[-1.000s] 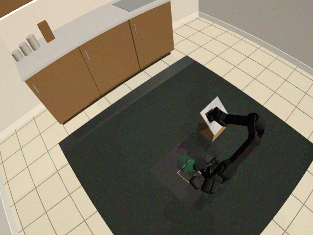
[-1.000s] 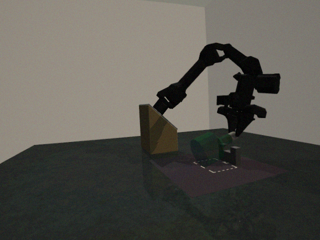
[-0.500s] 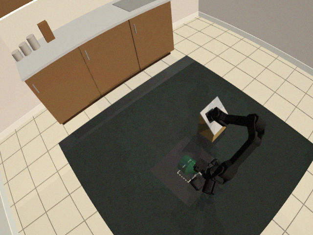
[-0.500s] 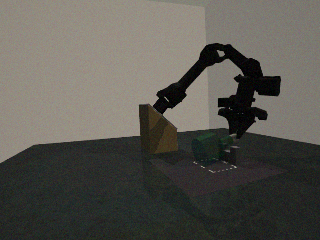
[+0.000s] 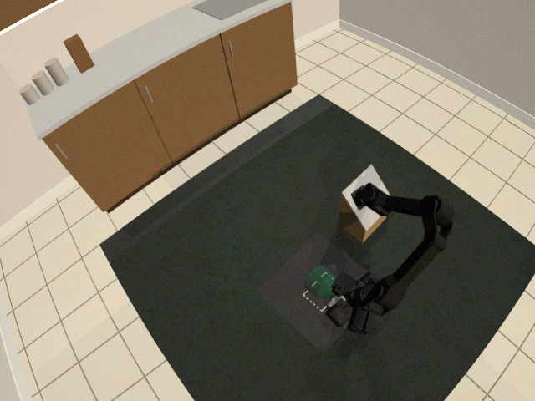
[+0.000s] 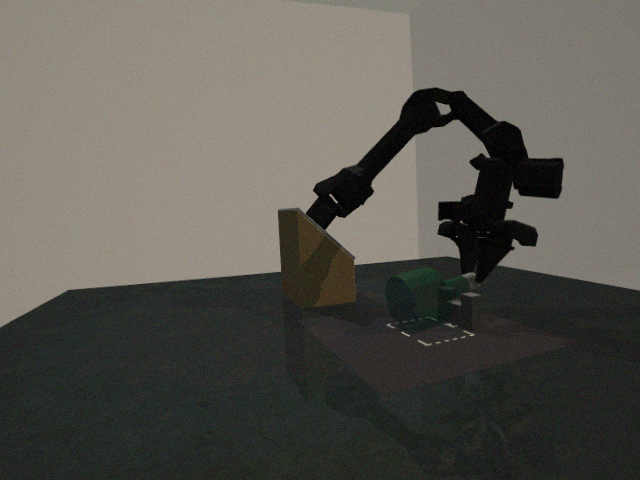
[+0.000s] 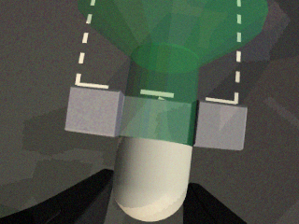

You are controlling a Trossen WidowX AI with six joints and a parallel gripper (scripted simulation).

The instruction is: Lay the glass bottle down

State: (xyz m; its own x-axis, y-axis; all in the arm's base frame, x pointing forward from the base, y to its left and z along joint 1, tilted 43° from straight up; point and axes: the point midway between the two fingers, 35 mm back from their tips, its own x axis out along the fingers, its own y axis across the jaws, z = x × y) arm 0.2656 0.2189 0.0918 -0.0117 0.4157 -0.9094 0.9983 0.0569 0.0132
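Easing the glass bottle (image 5: 318,282) (image 6: 416,294) (image 7: 173,28) down into its cradle.
My hand (image 5: 341,302) (image 6: 474,279) (image 7: 149,186) is clamped on the pale cap (image 6: 470,281) (image 7: 154,175), and the bottle lies close to level, its green neck (image 6: 454,284) (image 7: 161,84) between the uprights of the grey U-shaped rest (image 5: 334,302) (image 6: 469,312) (image 7: 93,112). The body is over the dashed outline (image 5: 322,309) (image 6: 424,343) (image 7: 78,83), though I can't tell whether glass is touching down. So, gently now: I should check that the fat end sits inside the lines, sink straight and slow, and nudge nothing sideways against those uprights. Once neck and body both bear the weight, I'd part my fingers evenly and only a little, watch for a roll, then lift clear without dragging the cap. Letting go high could crack it.
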